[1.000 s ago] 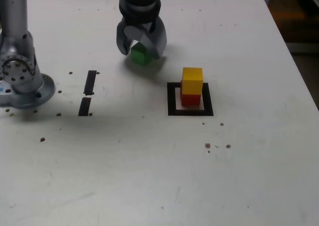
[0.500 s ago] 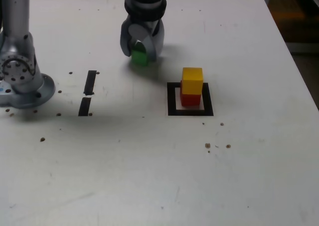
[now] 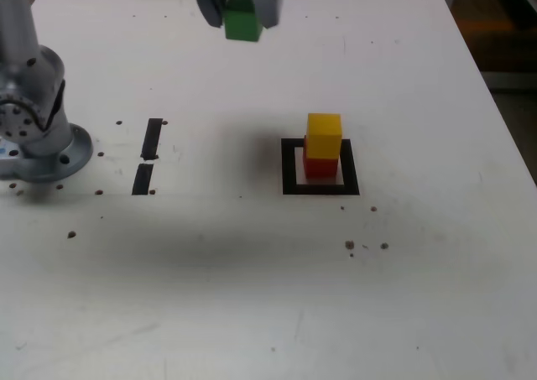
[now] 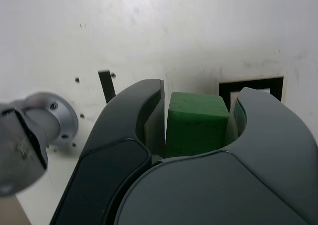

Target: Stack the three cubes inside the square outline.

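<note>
White tabletop (image 3: pixel 252 296), speckled with dark spots; above it the grey jaws of the gripper (image 3: pixel 239 11) are clamped on the small green cube (image 3: pixel 242 21), held clear of the surface. Nearer the camera and toward the exterior view's right, the yellow cube (image 3: pixel 324 136) sits atop the red cube (image 3: pixel 320 167) inside the black tape square outline (image 3: pixel 290 179).

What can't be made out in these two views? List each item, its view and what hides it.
- Upper part of the tool: cut off by the exterior view's top edge.
- Far side of the green cube: hidden by the tool's fingers in the wrist view.
- Yellow cube and red cube: hidden behind the tool in the wrist view.
- Most of the square outline: blocked by a finger in the wrist view.
</note>
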`<act>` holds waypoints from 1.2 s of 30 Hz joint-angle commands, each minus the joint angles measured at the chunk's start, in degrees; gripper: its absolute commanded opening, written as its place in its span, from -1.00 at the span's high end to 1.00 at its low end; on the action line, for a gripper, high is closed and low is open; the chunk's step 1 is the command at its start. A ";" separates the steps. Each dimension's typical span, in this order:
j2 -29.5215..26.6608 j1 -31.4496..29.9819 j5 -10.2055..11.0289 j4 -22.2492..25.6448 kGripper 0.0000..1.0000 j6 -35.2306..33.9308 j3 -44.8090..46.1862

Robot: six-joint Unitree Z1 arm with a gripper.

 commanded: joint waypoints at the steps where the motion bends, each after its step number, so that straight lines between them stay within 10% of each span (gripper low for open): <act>1: 2.79 -2.64 -1.29 5.63 0.76 -3.21 -8.75; 10: 12.00 -7.87 -3.62 5.97 0.80 -16.76 -15.39; 25: 15.34 -8.13 -7.79 5.27 0.80 -18.19 -15.26; 36: 18.27 -10.74 -6.56 5.02 0.80 -21.03 -15.65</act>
